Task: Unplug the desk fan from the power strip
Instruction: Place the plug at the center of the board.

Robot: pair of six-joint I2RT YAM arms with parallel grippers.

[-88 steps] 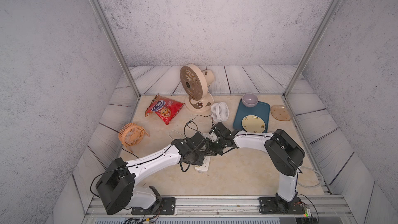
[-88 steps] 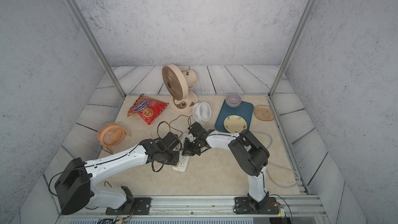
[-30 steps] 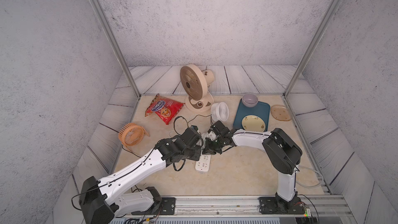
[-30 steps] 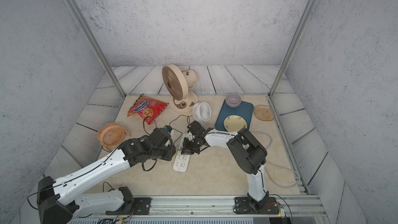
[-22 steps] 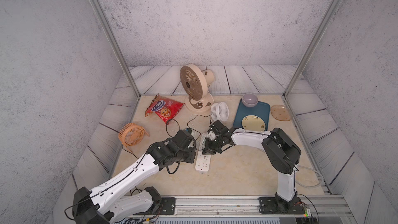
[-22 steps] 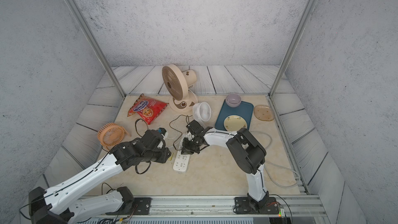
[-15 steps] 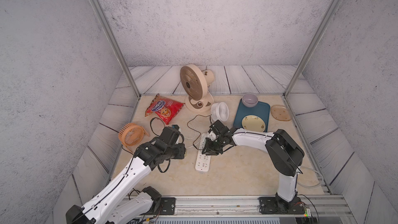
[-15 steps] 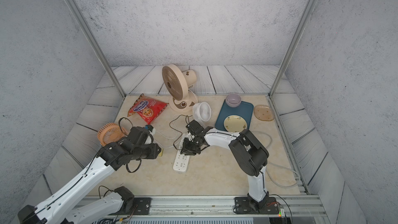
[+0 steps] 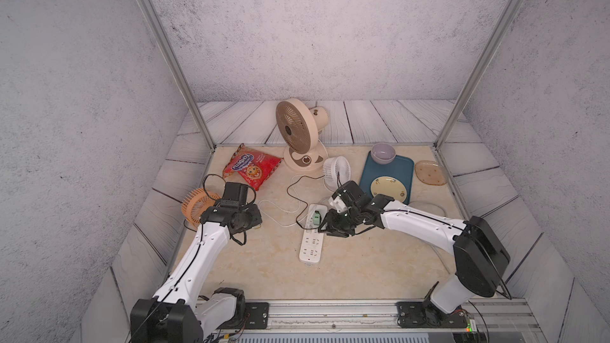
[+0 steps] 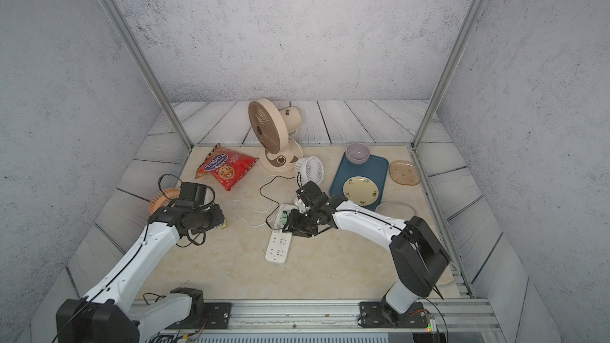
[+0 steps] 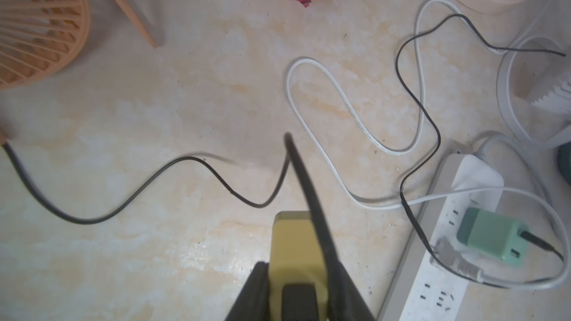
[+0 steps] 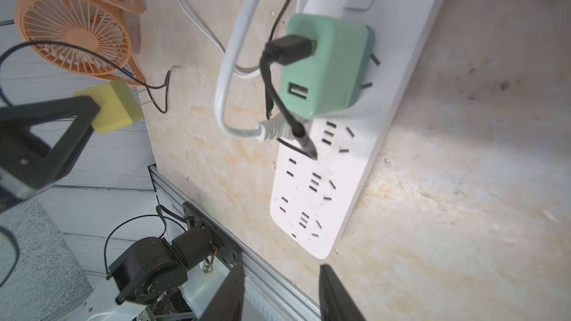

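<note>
Grey speckled walls (image 9: 297,28) closed in the cell on 3 sides, and 2 slanted aluminium posts (image 9: 166,54) rose from the far corners of a beige marbled tabletop (image 9: 264,275). Pale wood-grain planks (image 9: 379,120) bordered that top, a metal rail (image 9: 330,308) ran along its near edge, and the light was soft and even.
</note>
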